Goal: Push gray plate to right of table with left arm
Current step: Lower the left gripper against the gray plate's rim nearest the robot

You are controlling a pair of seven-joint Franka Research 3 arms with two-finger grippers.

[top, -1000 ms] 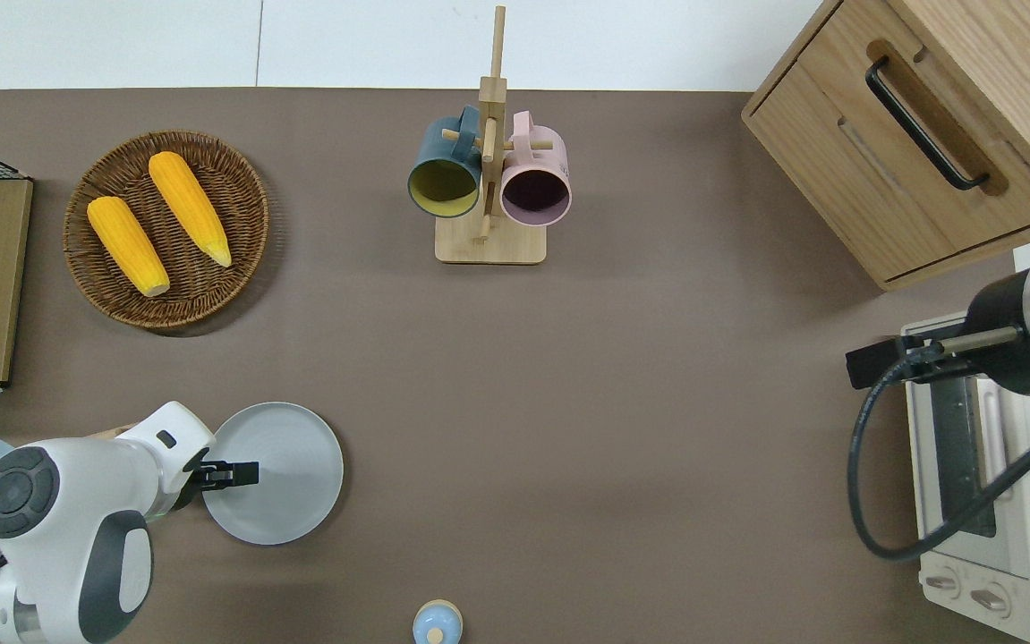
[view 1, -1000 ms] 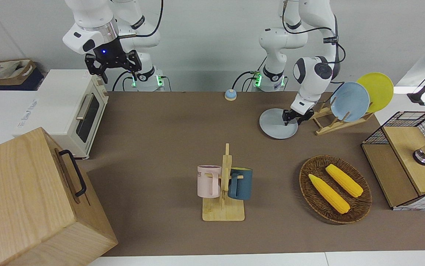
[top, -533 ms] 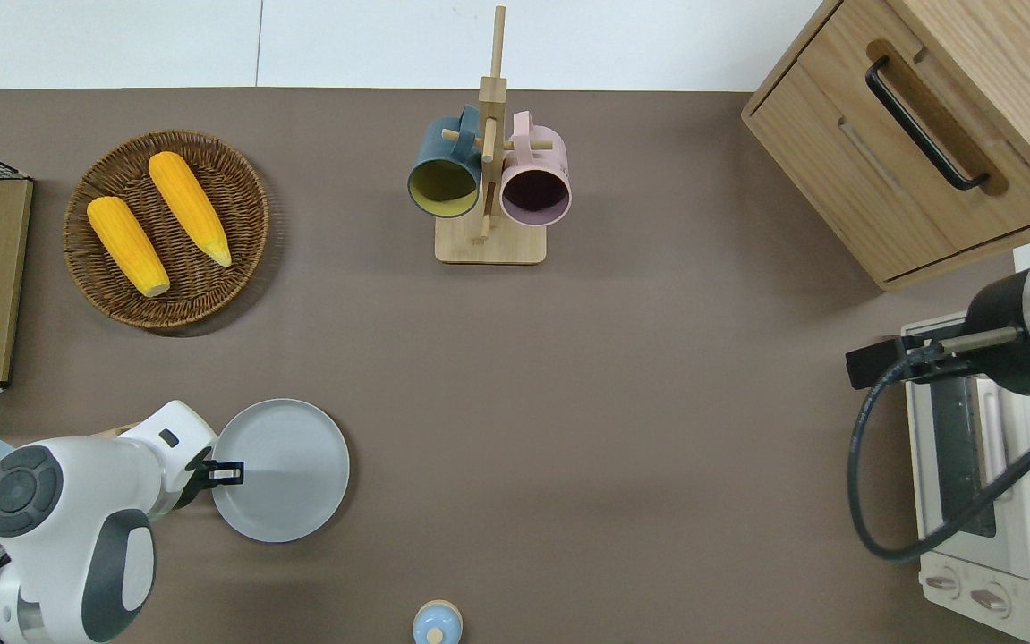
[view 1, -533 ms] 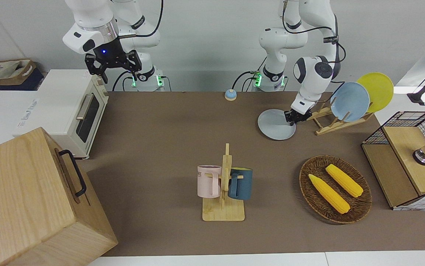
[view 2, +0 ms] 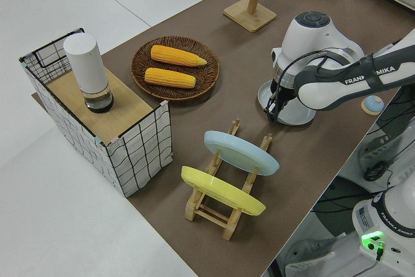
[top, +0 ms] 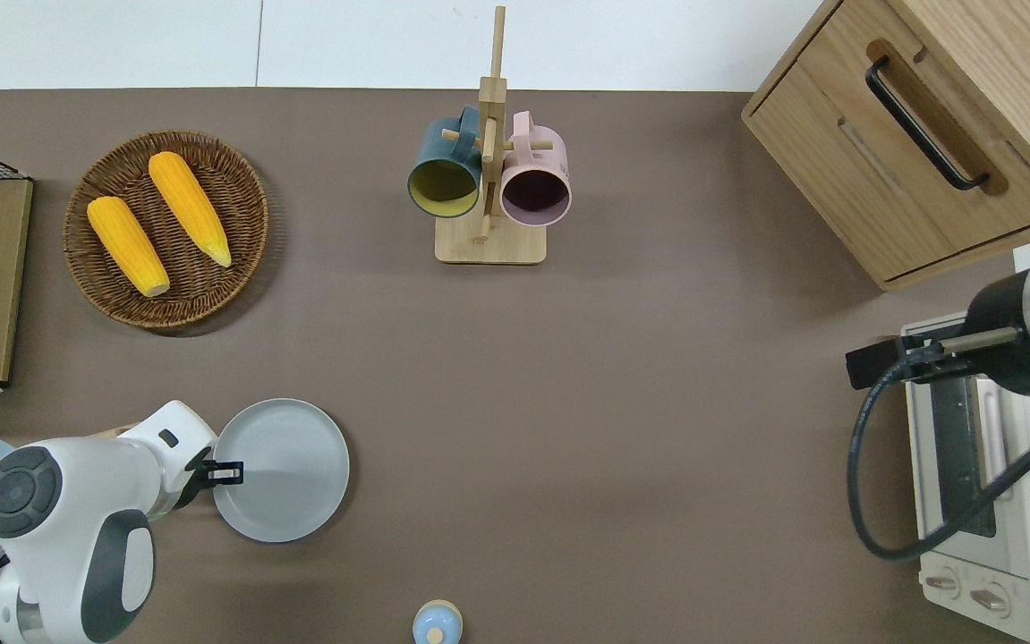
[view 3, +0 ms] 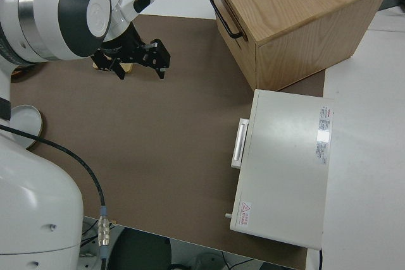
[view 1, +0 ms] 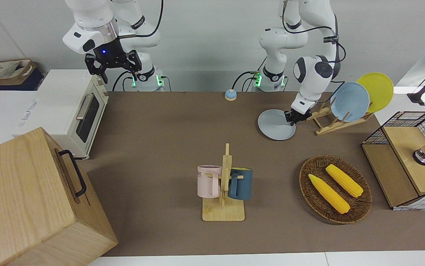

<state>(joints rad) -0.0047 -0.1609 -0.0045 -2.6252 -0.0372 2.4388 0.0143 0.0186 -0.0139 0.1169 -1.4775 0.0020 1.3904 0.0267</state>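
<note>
The gray plate [top: 286,470] [view 1: 274,125] [view 2: 299,113] lies flat on the brown table [top: 613,402], near the robots' edge at the left arm's end. My left gripper [top: 228,471] [view 1: 292,116] [view 2: 274,112] is low at the plate's rim on the side toward the left arm's end. Its fingers are shut on the rim. My right gripper [view 1: 113,68] [view 3: 139,66] is parked, open and empty.
A wooden rack [view 1: 328,123] holding a sky-blue plate [view 1: 349,101] and a yellow plate [view 1: 378,90] stands close beside the left gripper. A wicker basket [top: 251,233] of corn, a mug tree [top: 489,246], a small bell [top: 437,623], a wooden cabinet [top: 908,134] and a toaster oven [view 1: 68,107] also stand around.
The gray plate slid a little toward the right arm's end, and the left gripper's tips drew back from over the plate to its rim. In the last half second almost nothing moved.
</note>
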